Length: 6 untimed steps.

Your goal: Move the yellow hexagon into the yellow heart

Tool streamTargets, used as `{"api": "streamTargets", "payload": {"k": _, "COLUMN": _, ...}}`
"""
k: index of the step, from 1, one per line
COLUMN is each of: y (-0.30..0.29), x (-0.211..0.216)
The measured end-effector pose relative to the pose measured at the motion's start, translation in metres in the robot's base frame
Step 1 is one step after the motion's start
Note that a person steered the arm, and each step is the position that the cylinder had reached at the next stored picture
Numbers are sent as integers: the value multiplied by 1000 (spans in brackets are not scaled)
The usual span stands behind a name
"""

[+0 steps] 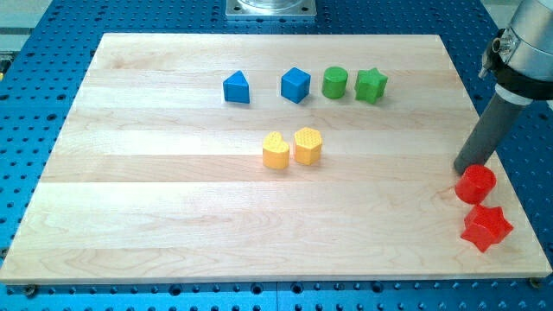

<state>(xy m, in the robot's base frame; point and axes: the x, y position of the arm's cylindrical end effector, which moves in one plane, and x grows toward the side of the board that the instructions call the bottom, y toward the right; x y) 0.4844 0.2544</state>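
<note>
Yellow hexagon (308,145) sits near tabletop centre, touching or just beside the yellow heart (276,151) on the heart's view-right side; can't tell if there's any gap.

Largest first: pale wooden tabletop (173,199), plank grain running left-right, fills most of the view. It rests on a blue perforated base (52,26) with a regular hole grid, visible on all sides. Grey metal mount (270,8) at the view's top edge, centre.

Arm comes in at the view's top right; dark rod (486,134) slants down to the tabletop's right edge. End effector is a plain rod, nothing to open or close, holding nothing. My tip (462,169) is just beside the red cylinder (475,184), at its upper left; contact can't be confirmed. Well apart from both yellow blocks.

Red star (486,227) is just below the red cylinder, near the bottom right corner.

Row near the view's top, left to right: blue triangle-like block (237,88), blue cube (295,85), green cylinder (334,83), green star (371,85). The green pair is close together.
</note>
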Motion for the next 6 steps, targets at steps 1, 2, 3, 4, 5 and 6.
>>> {"api": "streamTargets", "payload": {"k": 1, "y": -2, "x": 0}}
{"api": "streamTargets", "payload": {"k": 2, "y": -44, "x": -42}}
{"api": "streamTargets", "payload": {"k": 3, "y": -99, "x": -53}}
{"api": "streamTargets", "payload": {"k": 4, "y": -132, "x": -53}}
{"api": "streamTargets", "payload": {"k": 5, "y": -158, "x": -35}}
{"api": "streamTargets", "payload": {"k": 6, "y": -178, "x": -25}}
